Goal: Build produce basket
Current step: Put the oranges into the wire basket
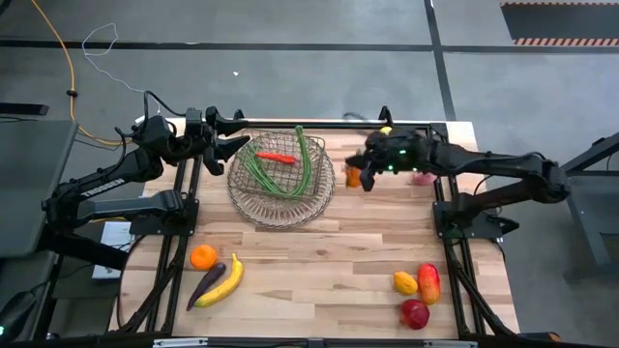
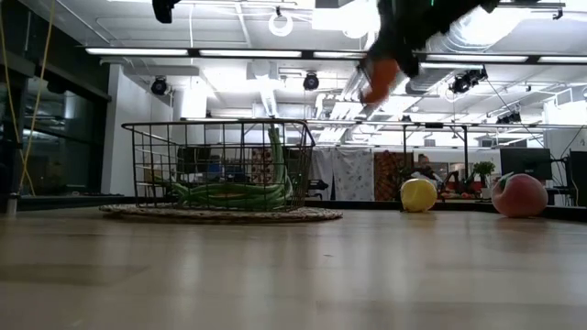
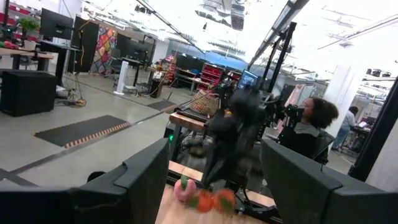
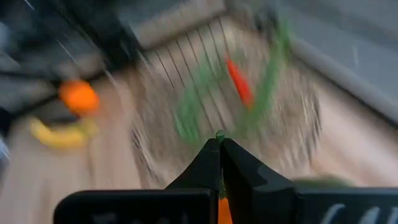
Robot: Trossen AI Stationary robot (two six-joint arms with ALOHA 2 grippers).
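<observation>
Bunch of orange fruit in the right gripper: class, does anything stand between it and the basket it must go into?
Nothing visible does. The right gripper holds the bunch of orange fruit in the air just beside the basket, with only open space between them. The beans and chilli already lie inside.

You see a bench (image 1: 319, 261) of pale, matt wooden planks with visible grain. The basket (image 1: 280, 179) is thin metal wire mesh. The apples (image 1: 422, 296) and banana (image 1: 224, 281) look smooth, faintly glossy.
</observation>
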